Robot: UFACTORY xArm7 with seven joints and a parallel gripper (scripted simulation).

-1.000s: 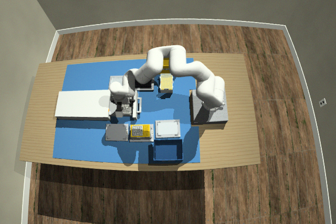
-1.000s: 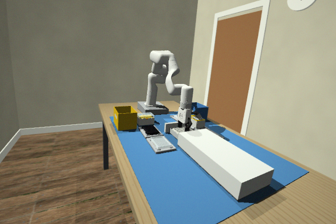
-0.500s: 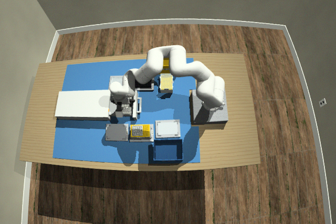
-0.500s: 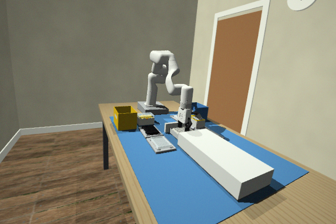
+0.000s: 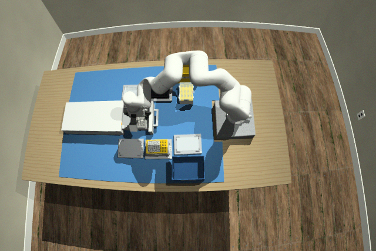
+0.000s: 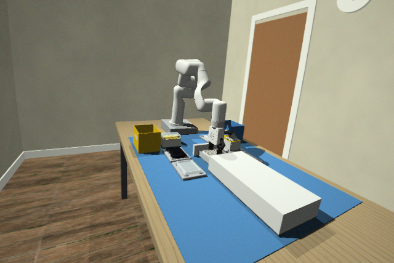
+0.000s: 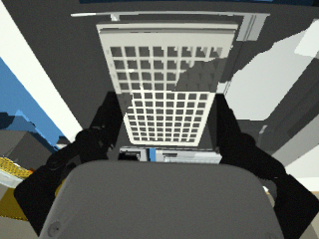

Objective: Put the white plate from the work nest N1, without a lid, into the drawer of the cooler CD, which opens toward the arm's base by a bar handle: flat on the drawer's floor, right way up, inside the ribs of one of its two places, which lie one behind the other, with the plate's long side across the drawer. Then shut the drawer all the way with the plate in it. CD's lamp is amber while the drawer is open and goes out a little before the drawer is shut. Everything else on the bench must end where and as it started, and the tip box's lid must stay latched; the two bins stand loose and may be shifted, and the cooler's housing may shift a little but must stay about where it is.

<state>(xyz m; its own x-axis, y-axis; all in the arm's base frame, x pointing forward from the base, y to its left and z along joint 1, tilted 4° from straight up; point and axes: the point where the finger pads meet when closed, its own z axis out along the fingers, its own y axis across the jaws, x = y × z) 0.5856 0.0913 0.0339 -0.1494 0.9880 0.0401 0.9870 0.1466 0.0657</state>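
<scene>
The cooler (image 5: 91, 116) lies just beyond the gripper (image 7: 169, 130), with its open drawer (image 5: 150, 126) directly beneath. The gripper stands wide, clamped across the plate (image 7: 169, 85), which hangs between the fingers over the drawer floor, its long side apparently across the drawer. The placing step is judged in hand: next, lower the plate flat inside one set of ribs, release, then push the drawer shut.

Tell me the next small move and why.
Probably lower the plate a little further, then open the hand. The hand is shut on the plate's long edges over the open drawer, with dark floor showing around the plate; whether it already rests flat cannot be told.
</scene>
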